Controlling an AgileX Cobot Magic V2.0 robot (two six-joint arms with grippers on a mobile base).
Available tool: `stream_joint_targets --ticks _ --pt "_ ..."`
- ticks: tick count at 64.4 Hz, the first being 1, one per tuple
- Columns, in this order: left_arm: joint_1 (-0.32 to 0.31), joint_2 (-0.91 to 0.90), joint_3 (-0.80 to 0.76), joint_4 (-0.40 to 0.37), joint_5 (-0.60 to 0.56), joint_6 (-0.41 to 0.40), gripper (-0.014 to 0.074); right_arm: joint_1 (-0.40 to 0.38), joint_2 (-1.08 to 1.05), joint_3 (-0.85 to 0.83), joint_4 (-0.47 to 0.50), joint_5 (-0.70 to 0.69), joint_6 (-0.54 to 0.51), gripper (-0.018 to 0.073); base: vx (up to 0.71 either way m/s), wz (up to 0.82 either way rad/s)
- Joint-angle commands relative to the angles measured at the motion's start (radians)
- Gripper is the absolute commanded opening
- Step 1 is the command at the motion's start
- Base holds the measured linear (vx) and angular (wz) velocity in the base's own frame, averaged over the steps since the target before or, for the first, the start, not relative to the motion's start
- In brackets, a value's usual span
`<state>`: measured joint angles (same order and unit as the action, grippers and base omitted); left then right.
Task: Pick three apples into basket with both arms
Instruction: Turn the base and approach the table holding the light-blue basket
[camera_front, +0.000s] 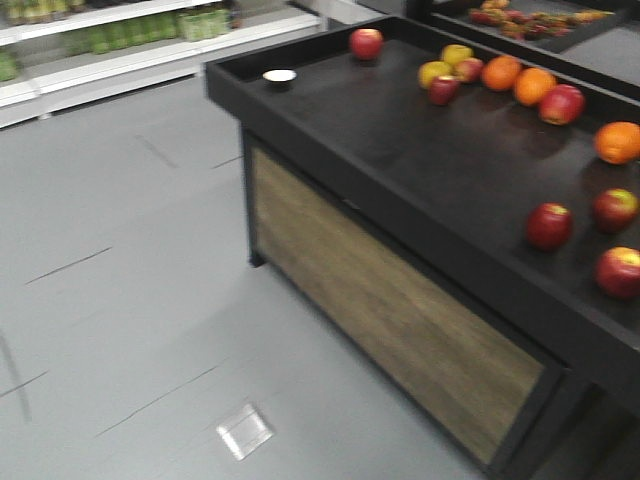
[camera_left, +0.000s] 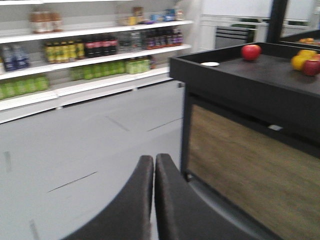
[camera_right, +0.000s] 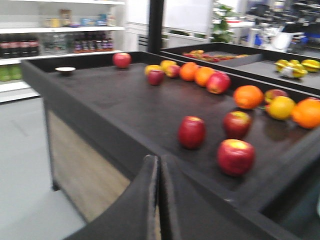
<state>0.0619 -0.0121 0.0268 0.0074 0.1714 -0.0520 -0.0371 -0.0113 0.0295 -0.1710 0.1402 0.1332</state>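
Observation:
Three dark red apples lie near the front right of the black display table (camera_front: 400, 150): one (camera_front: 549, 226), one (camera_front: 615, 209) and one (camera_front: 619, 272). The right wrist view shows them too: one (camera_right: 192, 132), one (camera_right: 237, 124) and one (camera_right: 235, 156). My right gripper (camera_right: 160, 159) is shut and empty, held in front of the table's edge, short of the apples. My left gripper (camera_left: 154, 158) is shut and empty, over the floor by the table's left corner. The basket is out of view.
More red apples (camera_front: 366, 43), yellow apples (camera_front: 456, 55) and oranges (camera_front: 501, 72) lie further back on the table, with a small white dish (camera_front: 279, 76) at its corner. Shop shelves (camera_left: 90, 50) with bottles stand across the grey floor (camera_front: 120, 300).

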Motion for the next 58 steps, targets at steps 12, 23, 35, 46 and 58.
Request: stream_joint_targets --ticks 12,23,35,46,58 --pt "0.000 -0.022 0.023 -0.007 -0.070 -0.003 -0.0006 -0.001 -0.008 0.010 -0.011 -0.073 -0.004 -0.0003 0.16 -0.66" --pt "0.000 -0.022 0.023 -0.007 -0.070 -0.003 -0.0006 -0.001 -0.008 0.010 -0.011 -0.073 -0.004 -0.0003 0.15 -0.64" --pt "0.000 -0.022 0.023 -0.007 -0.070 -0.003 -0.0006 -0.001 -0.008 0.010 -0.011 -0.073 -0.004 -0.0003 0.14 -0.60" --pt "0.000 -0.022 0.023 -0.007 -0.070 -0.003 -0.0006 -0.001 -0.008 0.010 -0.011 -0.073 -0.004 -0.0003 0.12 -0.59" --pt "0.000 -0.022 0.023 -0.007 -0.070 -0.003 -0.0006 -0.001 -0.008 0.010 -0.011 -0.073 -0.004 -0.0003 0.10 -0.63"
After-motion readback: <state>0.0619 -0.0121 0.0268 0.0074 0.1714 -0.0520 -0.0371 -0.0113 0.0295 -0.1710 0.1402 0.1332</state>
